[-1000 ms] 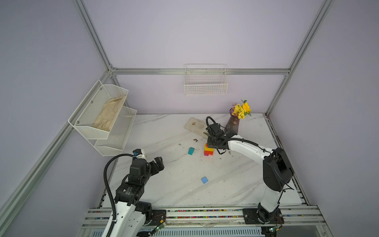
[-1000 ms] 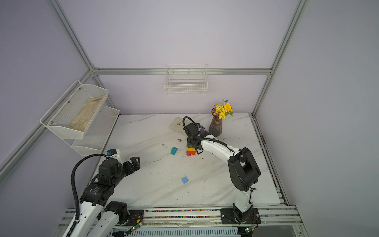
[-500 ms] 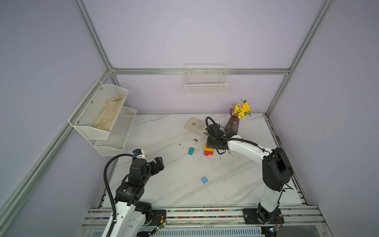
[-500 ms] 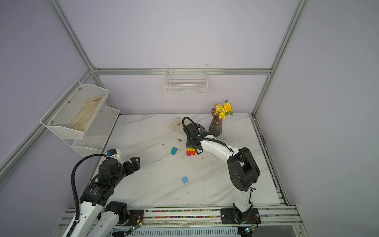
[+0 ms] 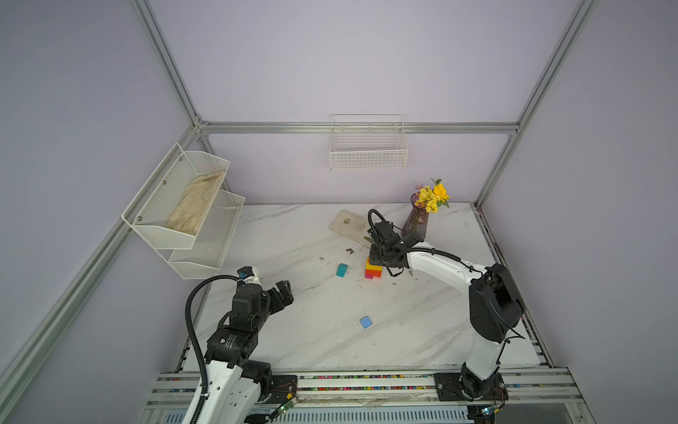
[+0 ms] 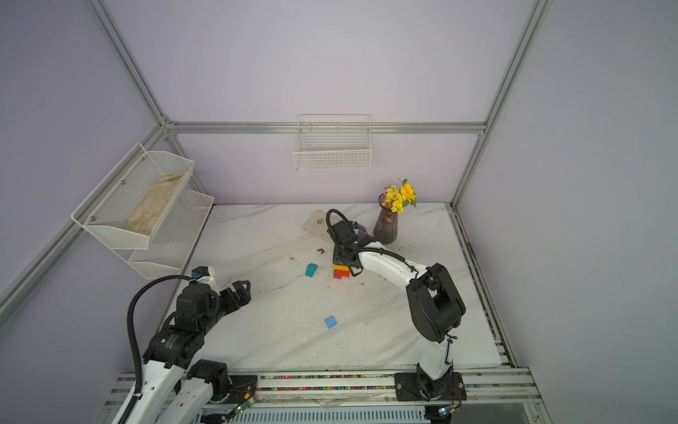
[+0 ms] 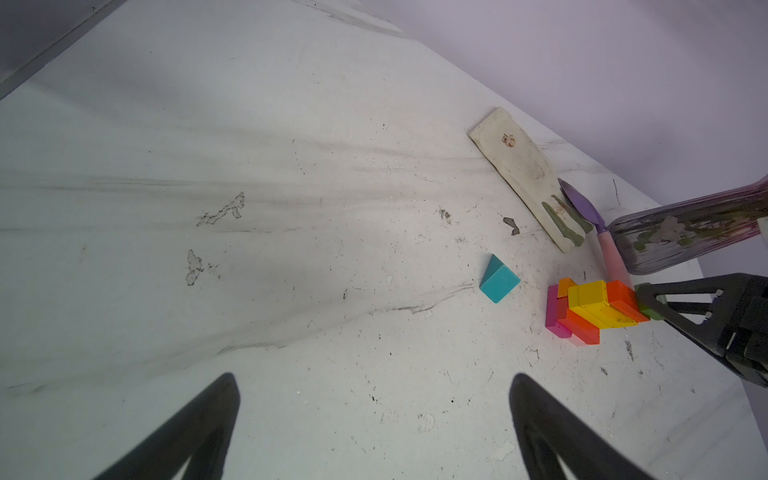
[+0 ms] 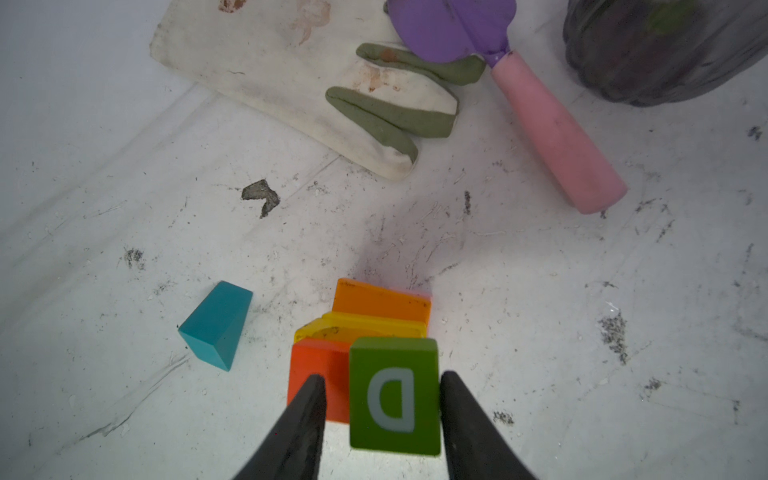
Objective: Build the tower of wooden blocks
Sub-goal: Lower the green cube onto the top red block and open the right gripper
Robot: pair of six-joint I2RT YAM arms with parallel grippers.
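The tower point(image 5: 373, 271) point(image 6: 341, 271) is a short stack with pink and red low and orange and yellow above. My right gripper point(image 8: 380, 376) stands over it, open around a green block marked D point(image 8: 395, 395). One finger touches the block; the other stands apart, with orange showing in the gap. In the left wrist view a green sliver point(image 7: 652, 311) shows at the stack's top point(image 7: 590, 309). A teal house-shaped block point(image 5: 342, 270) point(image 8: 216, 324) lies left of the tower, and a blue block point(image 5: 365, 322) nearer the front. My left gripper point(image 5: 280, 290) point(image 7: 374, 378) hangs open and empty at the front left.
A purple vase with yellow flowers point(image 5: 416, 224) stands just behind the tower. A purple trowel with a pink handle point(image 8: 552, 137) and a dirty glove point(image 8: 291, 70) lie beside it. A wire shelf point(image 5: 183, 205) hangs on the left wall, a wire basket point(image 5: 368, 154) on the back wall.
The right gripper stays over the tower with hardly any shift. The left arm has not moved.
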